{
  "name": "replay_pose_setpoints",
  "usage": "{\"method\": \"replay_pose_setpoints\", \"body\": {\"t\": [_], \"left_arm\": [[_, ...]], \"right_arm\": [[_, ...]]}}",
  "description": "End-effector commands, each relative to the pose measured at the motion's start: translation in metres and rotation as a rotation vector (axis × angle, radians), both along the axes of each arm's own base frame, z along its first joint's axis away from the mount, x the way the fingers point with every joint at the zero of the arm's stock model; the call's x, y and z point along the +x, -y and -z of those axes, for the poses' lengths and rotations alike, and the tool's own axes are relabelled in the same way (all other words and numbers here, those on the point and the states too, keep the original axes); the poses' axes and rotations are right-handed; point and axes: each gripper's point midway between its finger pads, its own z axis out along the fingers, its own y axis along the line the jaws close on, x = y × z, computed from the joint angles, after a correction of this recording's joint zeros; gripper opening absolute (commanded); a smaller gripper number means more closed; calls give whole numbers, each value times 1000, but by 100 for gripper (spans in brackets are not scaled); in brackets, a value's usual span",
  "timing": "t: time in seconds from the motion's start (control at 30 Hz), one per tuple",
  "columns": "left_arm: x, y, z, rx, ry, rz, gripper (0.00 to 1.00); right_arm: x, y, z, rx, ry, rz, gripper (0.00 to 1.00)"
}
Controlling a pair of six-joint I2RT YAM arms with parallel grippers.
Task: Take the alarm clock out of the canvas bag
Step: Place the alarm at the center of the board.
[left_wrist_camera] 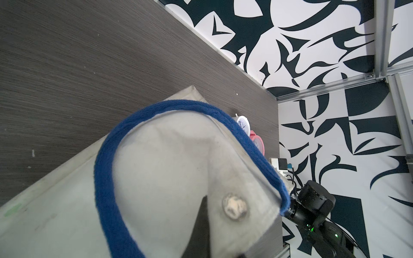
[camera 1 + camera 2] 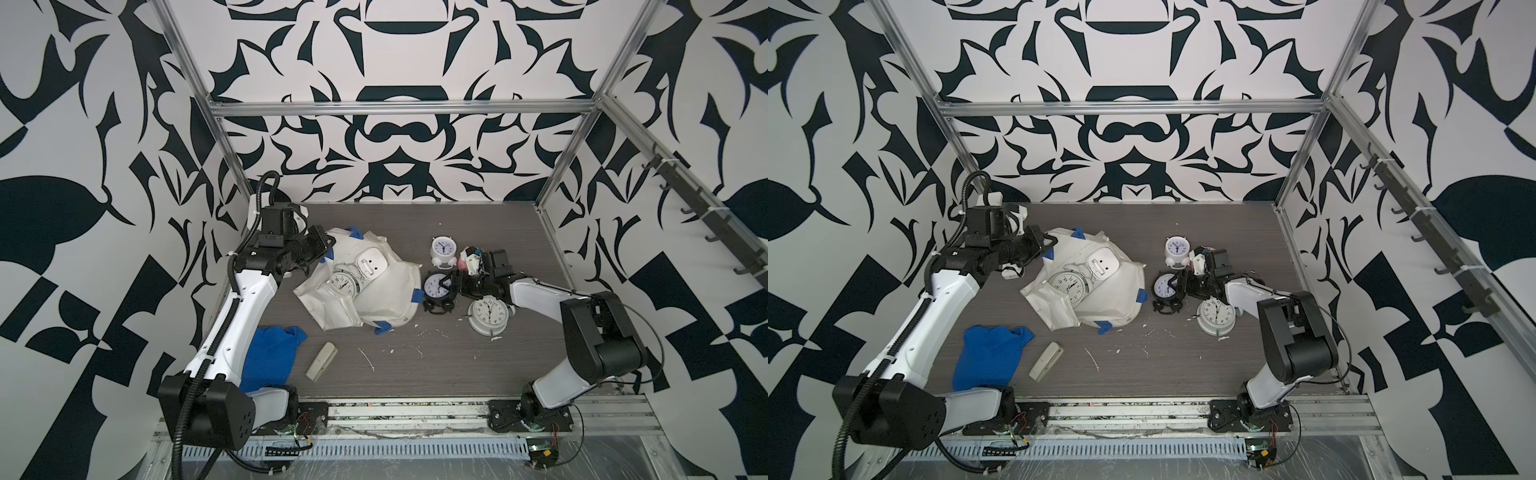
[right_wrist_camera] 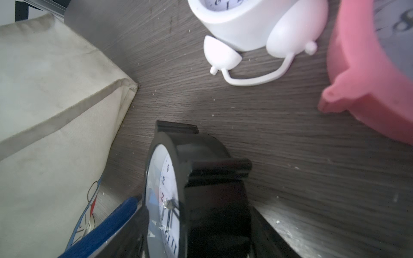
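The left gripper, closed on the rim of the canvas bag toward the left edge of the desk, props the bag's mouth open. The right gripper sets wide jaws either side of the black alarm clock, which stands just outside the bag. Whether they grip it is unclear.

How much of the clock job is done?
Done: the small white clock, pink clock and big white clock sit on the table. In hand: left gripper pinches the canvas bag; right gripper straddles the black clock outside it. Still to do: a bell clock and a square white clock inside.
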Motion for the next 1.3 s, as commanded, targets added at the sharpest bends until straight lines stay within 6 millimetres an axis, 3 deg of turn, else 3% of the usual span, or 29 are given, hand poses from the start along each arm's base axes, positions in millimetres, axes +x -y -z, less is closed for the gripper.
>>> {"method": "replay_pose_setpoints", "body": {"t": [0.0,0.5,0.93,1.13,1.27], "left_arm": [[-5,1,-14,-24,43,10,0],[-4,2,-12,-23,39,10,0],[-4,2,-8,-20,33,10,0],[-4,3,-6,-24,27,17,0],[-4,5,-5,-23,24,37,0]], "right_arm": [[-4,5,4,-25,-11,4,72],[-4,15,15,-99,-23,11,72],[-3,19,12,-133,-15,9,73],[-4,26,-11,-179,20,8,73],[-7,32,-48,-210,91,8,73]]}}
